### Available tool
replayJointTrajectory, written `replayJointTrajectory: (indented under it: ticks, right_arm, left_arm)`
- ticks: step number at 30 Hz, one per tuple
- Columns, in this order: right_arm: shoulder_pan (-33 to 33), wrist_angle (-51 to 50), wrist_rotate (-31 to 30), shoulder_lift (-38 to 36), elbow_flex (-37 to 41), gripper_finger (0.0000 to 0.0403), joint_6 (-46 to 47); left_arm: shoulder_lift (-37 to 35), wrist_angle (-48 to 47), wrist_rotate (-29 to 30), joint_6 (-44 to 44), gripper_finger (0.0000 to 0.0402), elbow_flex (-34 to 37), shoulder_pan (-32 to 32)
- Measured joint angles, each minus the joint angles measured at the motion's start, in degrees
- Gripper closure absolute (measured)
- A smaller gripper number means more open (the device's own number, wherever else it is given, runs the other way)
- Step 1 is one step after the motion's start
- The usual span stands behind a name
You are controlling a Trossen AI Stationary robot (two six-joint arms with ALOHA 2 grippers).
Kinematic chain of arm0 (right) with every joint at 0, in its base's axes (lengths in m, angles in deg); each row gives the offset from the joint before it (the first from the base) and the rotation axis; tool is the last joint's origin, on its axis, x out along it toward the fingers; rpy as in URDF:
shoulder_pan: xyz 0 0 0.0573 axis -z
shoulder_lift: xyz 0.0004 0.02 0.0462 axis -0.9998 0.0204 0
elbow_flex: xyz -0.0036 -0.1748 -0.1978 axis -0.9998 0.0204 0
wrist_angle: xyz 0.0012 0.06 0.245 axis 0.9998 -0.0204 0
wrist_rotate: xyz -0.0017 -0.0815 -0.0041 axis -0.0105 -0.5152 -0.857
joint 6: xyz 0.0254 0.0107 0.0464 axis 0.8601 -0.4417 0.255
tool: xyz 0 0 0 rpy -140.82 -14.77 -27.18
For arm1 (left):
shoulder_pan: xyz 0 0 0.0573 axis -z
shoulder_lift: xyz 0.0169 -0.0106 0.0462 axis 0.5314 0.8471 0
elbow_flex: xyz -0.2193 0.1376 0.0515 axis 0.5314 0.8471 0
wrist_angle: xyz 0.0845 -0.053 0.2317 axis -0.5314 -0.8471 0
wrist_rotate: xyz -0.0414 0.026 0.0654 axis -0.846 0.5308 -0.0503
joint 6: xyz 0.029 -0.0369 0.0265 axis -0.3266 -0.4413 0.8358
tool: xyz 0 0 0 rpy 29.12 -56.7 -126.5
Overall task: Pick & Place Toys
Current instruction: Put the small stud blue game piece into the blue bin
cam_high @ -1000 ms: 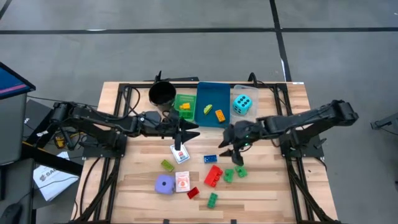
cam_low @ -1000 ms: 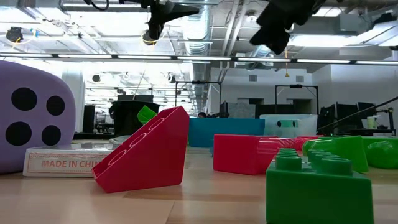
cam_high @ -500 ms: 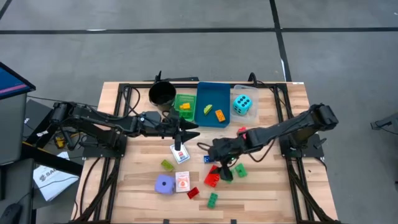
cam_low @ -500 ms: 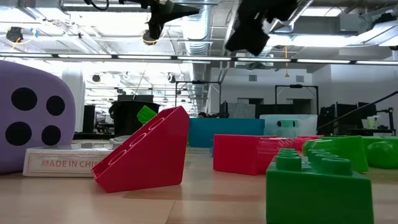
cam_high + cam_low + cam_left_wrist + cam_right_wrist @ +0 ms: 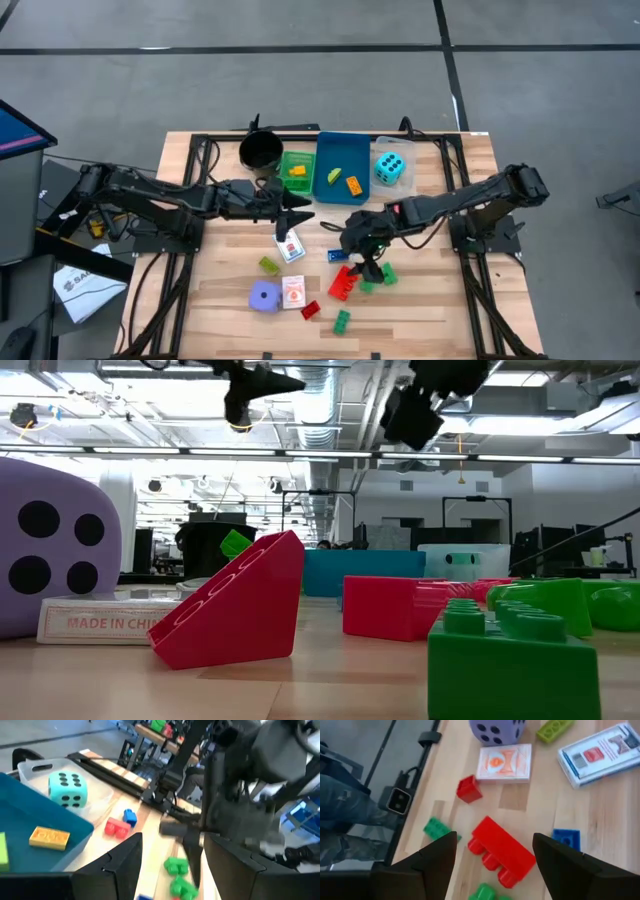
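Movement first: your right tool [image 5: 366, 262] has moved toward the desk's [image 5: 420, 310] front and slightly down, open and empty above the red brick [image 5: 501, 851]; left tool [image 5: 297, 211] waits open mid-desk.

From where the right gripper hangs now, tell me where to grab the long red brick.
Grip the long red brick across its two long flat sides, near the middle, coming straight down from above. It lies flat and diagonal on the table, studs along one long edge, directly between the open fingers of the right gripper. Turn the wrist so the fingers line up with those sides. The blue brick sits close, so keep clear.
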Motion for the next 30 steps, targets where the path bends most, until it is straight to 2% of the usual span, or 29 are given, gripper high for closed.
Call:
replayJointTrajectory:
  ticks: [10, 13, 16, 20, 27, 30]
  right_arm:
    - [-0.7, 0.1, -0.3, -0.9, 0.0, 0.0147, -3.2]
    - [0.4, 0.5, -0.4, -0.4, 0.5, 0.0147, -1.6]
    - [1.8, 4.9, -1.5, -0.5, 2.5, 0.0147, 2.6]
    - [3.8, 10.6, -2.1, -0.4, 4.8, 0.0147, 6.3]
    - [5.9, 12.4, -3.6, -0.5, 6.4, 0.0147, 8.0]
    - [5.8, 16.4, -5.0, -0.4, 8.2, 0.0147, 9.5]
  left_arm:
    - [-11.0, -18.1, 0.7, -5.6, 0.0198, 0.0, 2.5]
    - [-12.4, -25.2, 0.7, -5.8, 0.0198, 0.0, 3.6]
    - [-13.2, -31.0, 0.9, -7.6, 0.0198, 0.0, 5.2]
    - [-13.2, -30.2, 1.2, -8.1, 0.0198, 1.3, 7.5]
    - [-13.2, -22.3, 3.0, -7.6, 0.0198, 5.9, 8.7]
    - [-13.2, -17.6, 3.2, -7.6, 0.0198, 8.1, 8.7]
